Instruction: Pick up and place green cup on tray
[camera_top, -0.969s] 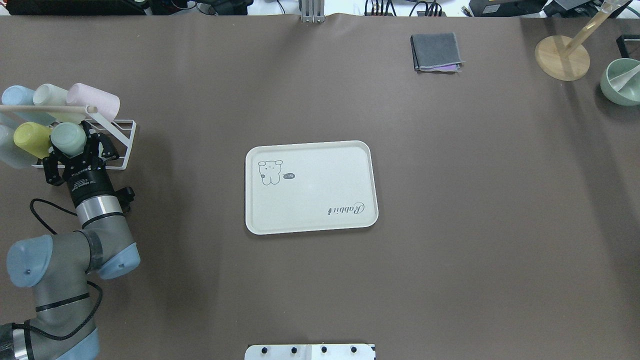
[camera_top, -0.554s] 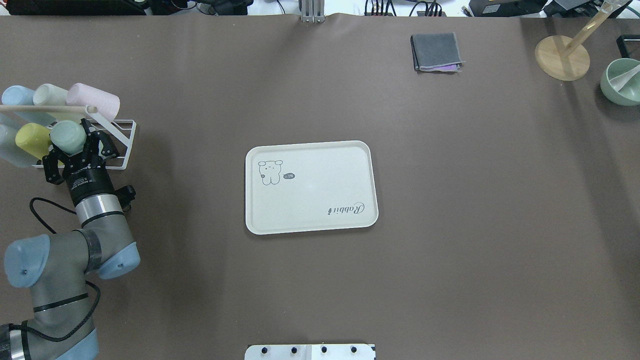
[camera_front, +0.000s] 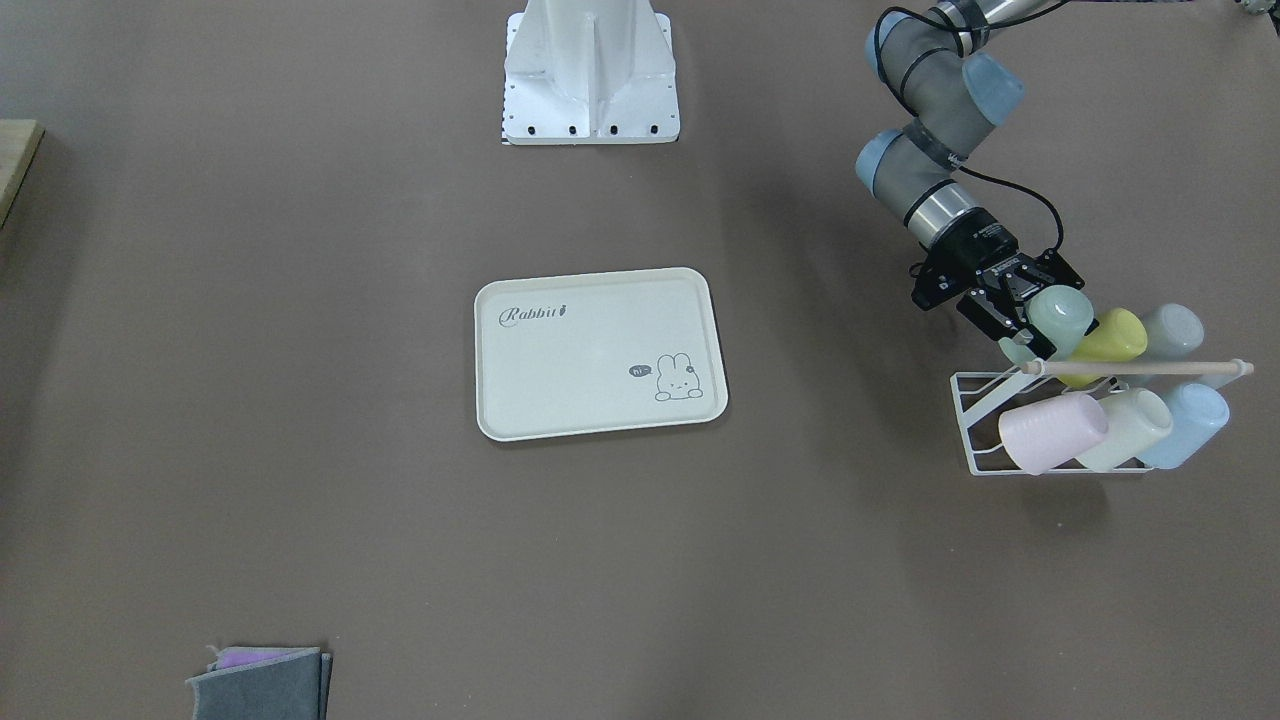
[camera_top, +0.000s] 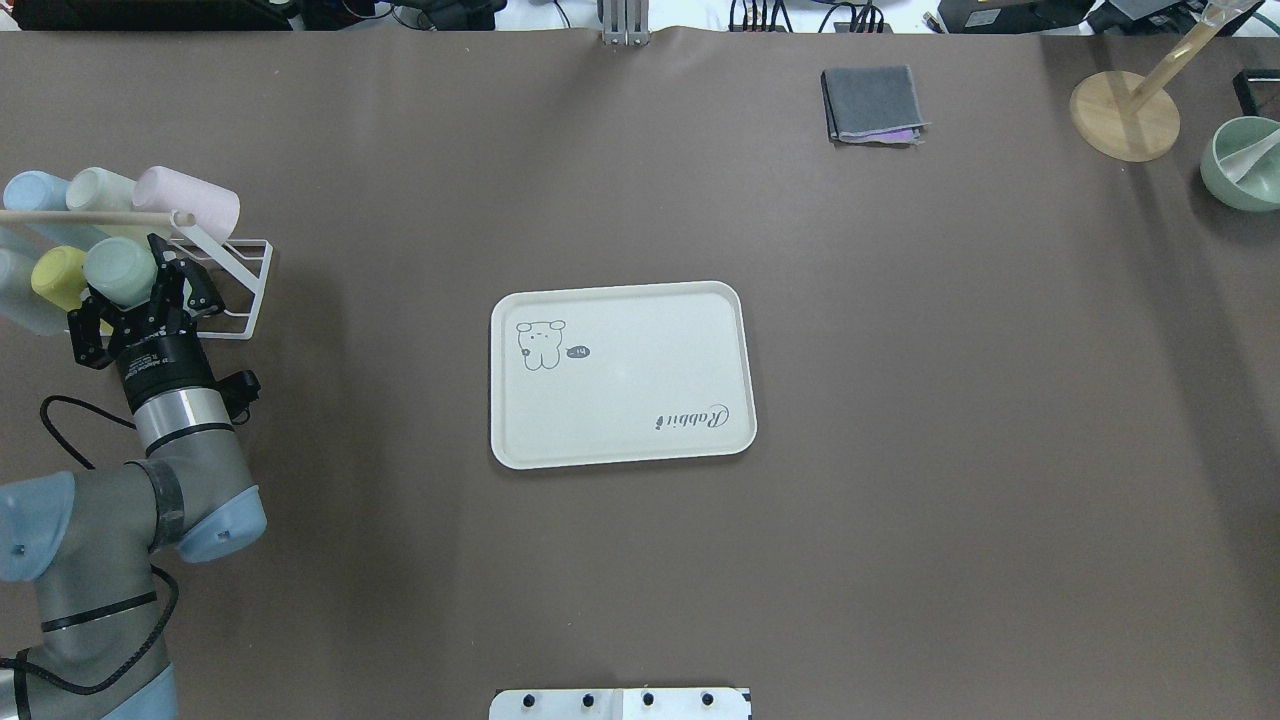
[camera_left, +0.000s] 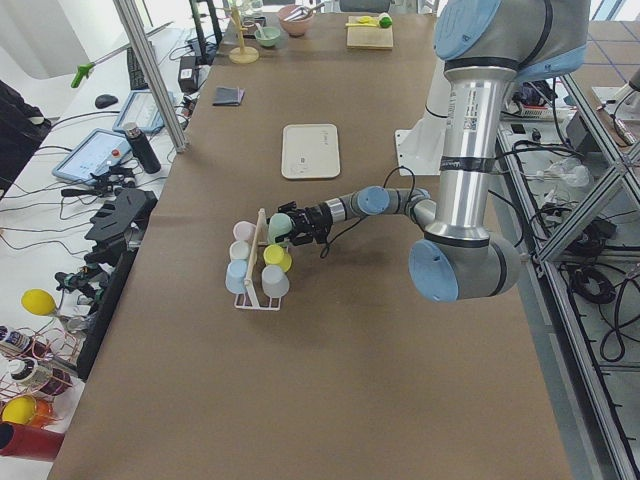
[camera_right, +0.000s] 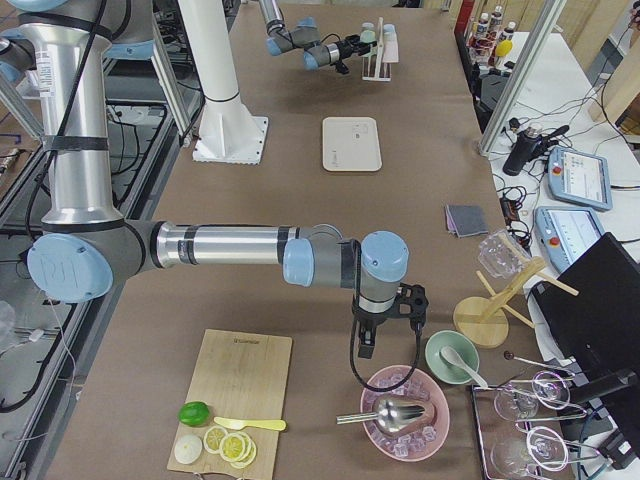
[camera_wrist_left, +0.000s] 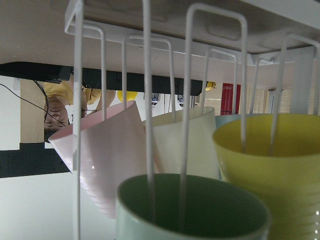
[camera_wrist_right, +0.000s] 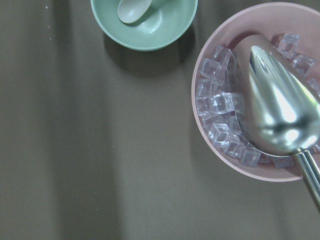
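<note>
1. The left end effector (camera_top: 128, 292) clasps the green cup (camera_top: 118, 268) at the wire rack (camera_top: 247, 285), at the counter's (camera_top: 900, 400) left edge.
2. Since a second ago, both have shifted slightly left in the overhead view.
3. In the wrist view, rack wires still reach inside the cup.
4. The tray (camera_top: 620, 375) lies mid-counter, unmoved, well apart.
5. The right end effector (camera_right: 366, 350) hangs over an ice bowl (camera_wrist_right: 265, 174); whether it is clenched cannot be told.

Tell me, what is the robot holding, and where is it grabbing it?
The left hand holds the green cup by its sides, near the open rim.
</note>
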